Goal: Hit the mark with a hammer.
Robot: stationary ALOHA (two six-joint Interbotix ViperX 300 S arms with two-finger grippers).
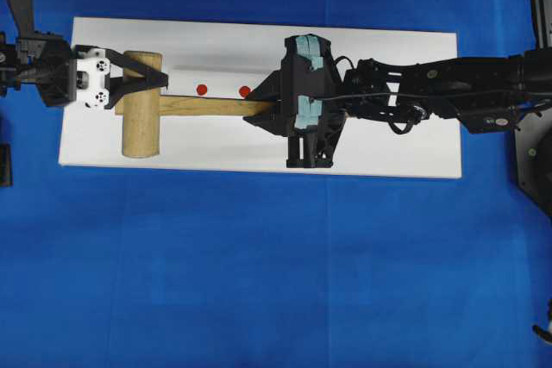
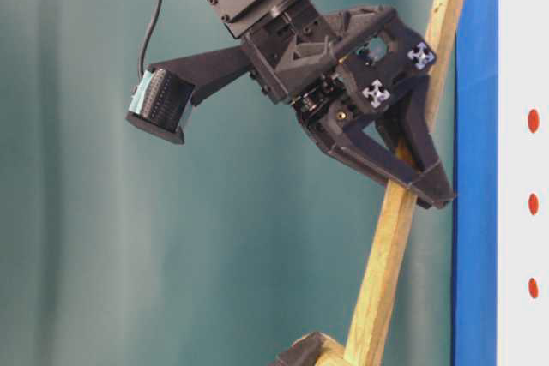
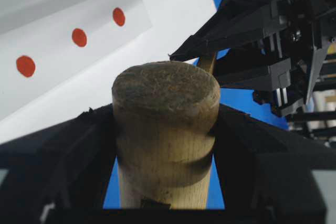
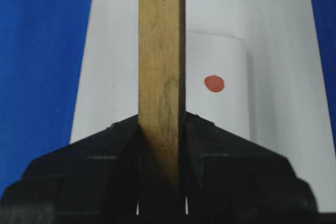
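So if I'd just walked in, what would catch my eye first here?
Probably the wooden hammer held by two black arms at once over the white board: the left gripper has its jaws around the thick head, and the right gripper is shut on the handle's middle. Next, the small red dots on the board, just beside the handle.
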